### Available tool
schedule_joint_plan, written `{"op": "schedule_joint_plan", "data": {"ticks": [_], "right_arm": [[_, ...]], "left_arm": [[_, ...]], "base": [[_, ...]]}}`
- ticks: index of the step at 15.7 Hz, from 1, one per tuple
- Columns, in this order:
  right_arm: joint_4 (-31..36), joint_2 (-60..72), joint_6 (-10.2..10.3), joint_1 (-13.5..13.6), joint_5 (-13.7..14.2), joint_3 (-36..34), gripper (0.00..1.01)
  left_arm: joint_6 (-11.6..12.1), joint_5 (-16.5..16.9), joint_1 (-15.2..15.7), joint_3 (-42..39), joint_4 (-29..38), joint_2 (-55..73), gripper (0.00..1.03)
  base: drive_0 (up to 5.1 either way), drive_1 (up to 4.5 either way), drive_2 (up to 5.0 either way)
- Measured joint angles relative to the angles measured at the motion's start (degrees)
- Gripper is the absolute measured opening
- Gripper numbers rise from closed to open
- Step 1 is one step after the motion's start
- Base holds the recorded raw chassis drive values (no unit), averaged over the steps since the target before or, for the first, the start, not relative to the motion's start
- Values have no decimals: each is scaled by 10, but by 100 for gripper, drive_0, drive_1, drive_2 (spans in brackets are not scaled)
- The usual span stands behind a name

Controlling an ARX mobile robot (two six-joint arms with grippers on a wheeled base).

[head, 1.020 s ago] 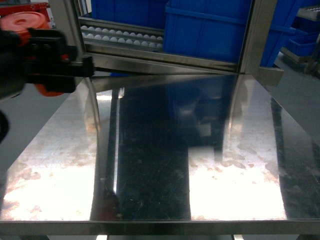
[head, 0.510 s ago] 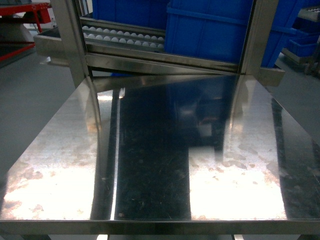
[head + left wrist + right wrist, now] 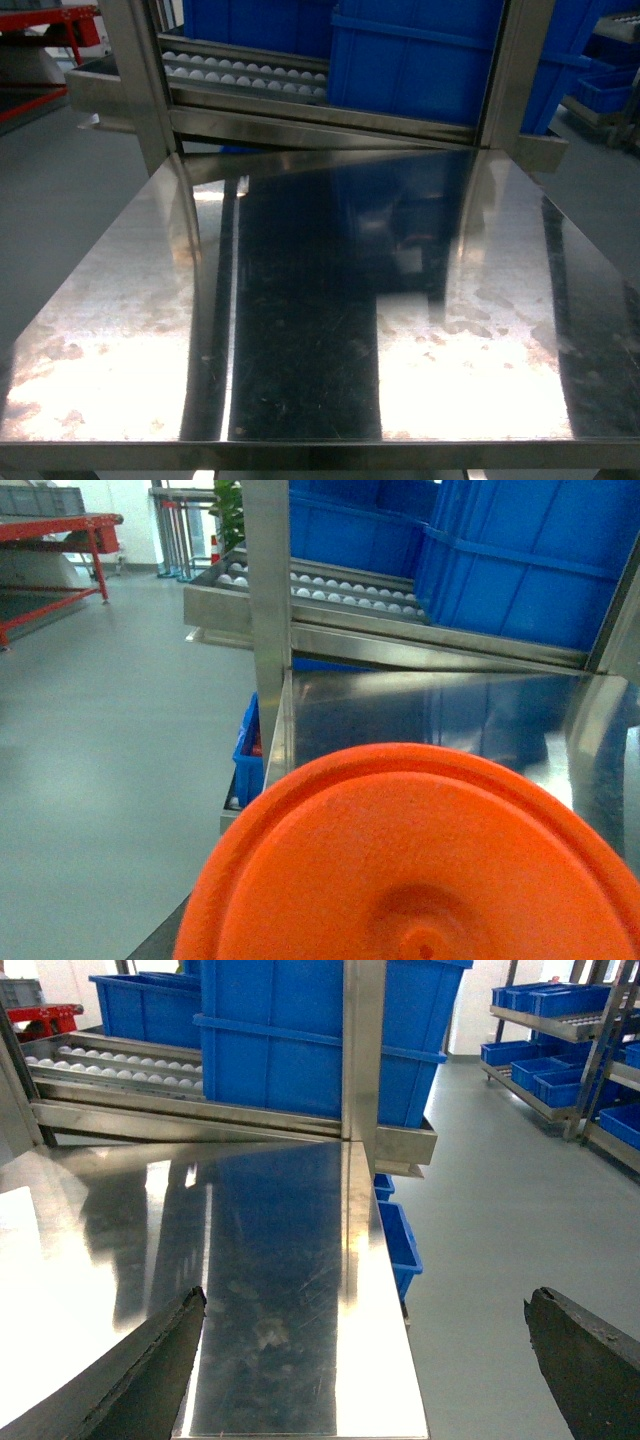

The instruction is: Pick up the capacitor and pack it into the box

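Box and capacitor: neither can be placed from these three views.

Right gripper (image 3: 365, 1380): we see two dark fingers (image 3: 140, 1380), one at 7 o'clock and one at 4 o'clock in the right wrist view. They are spread wide, with nothing between them and nothing touched. They hang above the near right edge of the table (image 3: 300, 330).

Left gripper: its fingers are hidden. An orange disc (image 3: 420, 860) fills the left wrist view from 4 to 8 o'clock, very close to the lens. This hand is part-closed, and most likely holds the disc.

Surface: one polished steel table, scuffed, with bright glare patches at 5 and 8 o'clock in the head view and a dark reflected band down its middle.

Behind it, at 12 o'clock, there is:
- a steel frame with two upright posts (image 3: 140, 80);
- one sloped roller track (image 3: 240, 72) with white rollers;
- two large blue bins (image 3: 420, 60) side by side on that track.

Room: grey floor (image 3: 100, 730). One red-framed bench (image 3: 60, 525) is at 10 o'clock in the left wrist view. One shelf rack (image 3: 560, 1030) carrying further blue bins is at 2 o'clock in the right wrist view. Two small blue bins (image 3: 400, 1245) sit below the table's right edge.
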Motion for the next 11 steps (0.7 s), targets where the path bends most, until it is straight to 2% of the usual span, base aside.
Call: {"op": "schedule_joint_plan", "data": {"ticks": [3,4,5,8,10,11], "right_arm": [[0,0,0,0,0,0,98],[0,0,0,0,-1,0,98],[0,0,0,0,0,0,98],[0,0,0,0,0,0,98],[0,0,0,0,0,0,98],[0,0,0,0,0,0,98]], "left_arm": [[0,51,47,-10,-35,-45,43],[2,103,98,-23,-21,-59,43],[1,105,112,-25,-38,-74,43],[2,111,107,-25,-69,-106,43],[2,110,108,-25,-178,-190,43],[2,111,108,-23,-157,-199,43]], "base": [[0,0,0],[0,0,0],[0,0,0],[0,0,0],[0,0,0],[0,0,0]]}}
